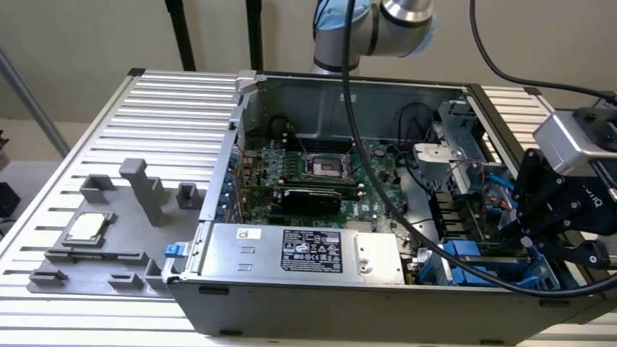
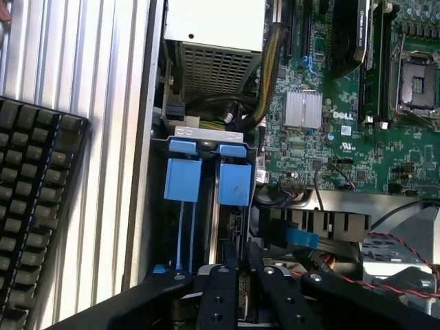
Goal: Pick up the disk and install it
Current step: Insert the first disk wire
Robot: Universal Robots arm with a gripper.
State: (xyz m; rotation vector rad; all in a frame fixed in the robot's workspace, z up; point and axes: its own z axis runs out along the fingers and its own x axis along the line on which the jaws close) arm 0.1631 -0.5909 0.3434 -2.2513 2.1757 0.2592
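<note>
disk (image 2: 234,184) in drive bay (image 2: 206,132) | power supply (image 1: 289,249) beside, toward exterior view's left

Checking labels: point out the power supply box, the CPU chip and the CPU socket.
power supply box (image 1: 311,250): exterior view, on its black label.
CPU chip (image 1: 85,227): exterior view, middle of its silver top.
CPU socket (image 1: 324,168): exterior view, centre of the socket.

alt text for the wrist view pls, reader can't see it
Looking down into an open computer case, the black gripper hangs over a drive bay holding two blue drive carriers side by side. A green motherboard lies beside the bay, and a black keyboard rests on the slatted table outside the case.
</note>
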